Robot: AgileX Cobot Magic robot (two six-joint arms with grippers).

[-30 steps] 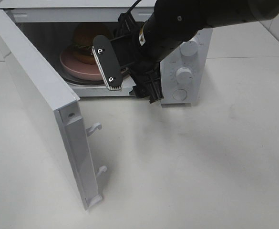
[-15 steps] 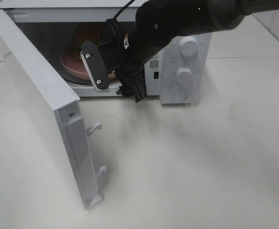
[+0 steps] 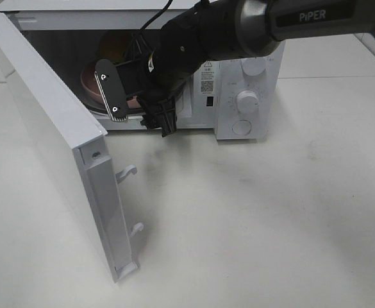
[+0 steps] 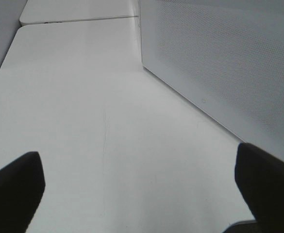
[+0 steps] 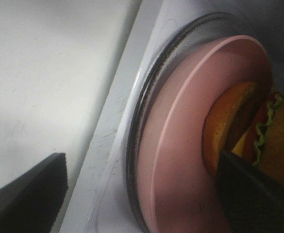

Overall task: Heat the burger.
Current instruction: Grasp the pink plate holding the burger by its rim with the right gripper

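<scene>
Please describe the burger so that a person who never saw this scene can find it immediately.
Find the white microwave with its door swung open. Inside, a pink plate lies on the glass turntable. The burger sits on that plate: golden-brown bun, green lettuce, yellow cheese, and narrower than the plate.

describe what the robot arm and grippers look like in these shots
The right arm is a thick matte black tube with a grey band and white "PiPER" lettering. A thin black cable runs along its wrist. The right gripper has flat black fingers with rounded ends, a pale ridged edge and two silver screws. In the left wrist view, the left gripper shows only as two plain black fingertips.
</scene>
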